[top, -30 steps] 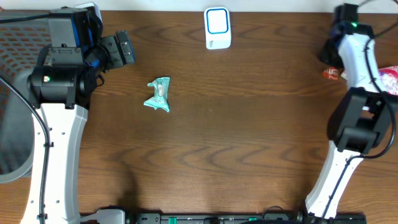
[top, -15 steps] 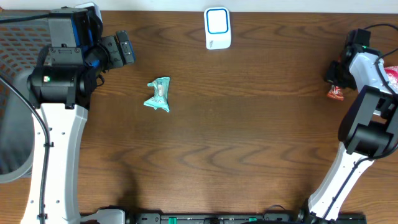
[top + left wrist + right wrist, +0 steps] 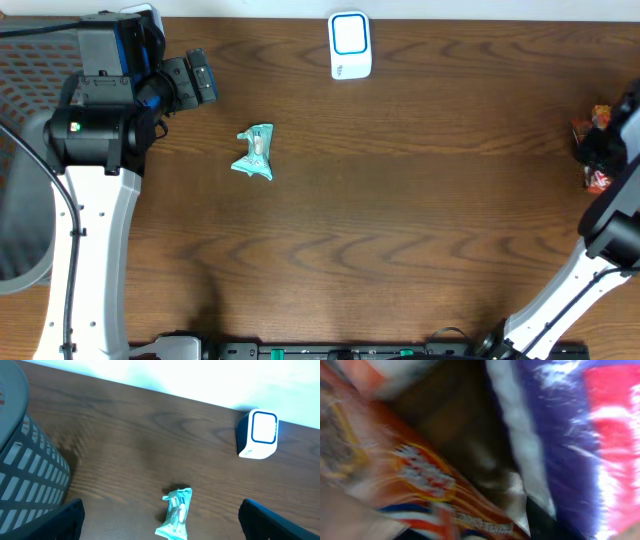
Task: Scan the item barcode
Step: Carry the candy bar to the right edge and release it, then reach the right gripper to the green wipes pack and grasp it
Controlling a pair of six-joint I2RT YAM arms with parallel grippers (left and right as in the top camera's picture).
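Left gripper (image 3: 192, 80): jaws spread wide, holding nothing.
Teal packet (image 3: 254, 152): flat on the bench (image 3: 400, 200), near the left arm, well apart from the scanner (image 3: 350, 45).
Right gripper (image 3: 602, 150): at the bench's right edge, seemingly against an orange wrapper (image 3: 415, 485); view blurred, cannot tell its grip.

Counted: three packets, namely a teal packet (image 3: 254, 152), an orange packet (image 3: 395, 470) and a blue-and-red packet (image 3: 580, 435). One white scanner (image 3: 350, 45). One grey basket (image 3: 30, 480). Two arms: left arm (image 3: 95, 130), right arm (image 3: 610, 210).
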